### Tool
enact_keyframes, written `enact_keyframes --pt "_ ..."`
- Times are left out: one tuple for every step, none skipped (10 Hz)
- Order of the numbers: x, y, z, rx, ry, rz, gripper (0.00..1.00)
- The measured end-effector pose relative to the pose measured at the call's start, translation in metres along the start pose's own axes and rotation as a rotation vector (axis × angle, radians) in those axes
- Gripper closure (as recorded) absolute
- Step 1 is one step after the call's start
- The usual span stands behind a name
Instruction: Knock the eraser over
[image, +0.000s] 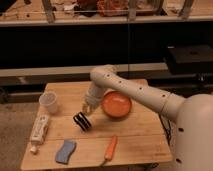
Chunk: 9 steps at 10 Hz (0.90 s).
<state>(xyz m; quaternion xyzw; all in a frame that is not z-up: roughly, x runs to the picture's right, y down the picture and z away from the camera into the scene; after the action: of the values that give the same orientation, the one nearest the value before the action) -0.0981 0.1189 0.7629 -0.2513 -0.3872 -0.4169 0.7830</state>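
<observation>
My gripper hangs over the middle of the table, just beside the orange bowl; whether it is spread or pressed together I cannot tell; the eraser is tilted at the gripper tip — touching or barely apart, undetermined — between the bowl and the white tube.

The arm is a smooth white tube, rounded at its bend; a row of small dark dots runs along its side; it widens into a bulbous white housing; the pale, greyish claw sits low over the wooden counter.
</observation>
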Motion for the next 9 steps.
enact_keyframes --pt "-0.0002 -0.0013 0.0004 0.0 -0.001 -0.001 0.99" --pt "-0.001 -0.0034 0.0011 0.001 -0.003 -0.003 0.99" --pt "-0.0024 -0.0061 0.0025 -0.001 -0.005 -0.007 0.99" --pt "-0.0028 -0.0054 0.0023 -0.001 -0.009 -0.008 0.99" --pt "-0.0029 -0.004 0.002 -0.001 -0.014 -0.01 0.99" --pt "-0.0031 -0.0038 0.0017 0.0 -0.017 -0.009 0.99" --pt "-0.0039 -0.0045 0.002 0.0 -0.022 -0.011 0.99" --pt "-0.0047 -0.0061 0.0029 0.0 -0.024 -0.013 0.99" --pt "-0.0057 -0.0069 0.0035 0.0 -0.028 -0.016 0.99"
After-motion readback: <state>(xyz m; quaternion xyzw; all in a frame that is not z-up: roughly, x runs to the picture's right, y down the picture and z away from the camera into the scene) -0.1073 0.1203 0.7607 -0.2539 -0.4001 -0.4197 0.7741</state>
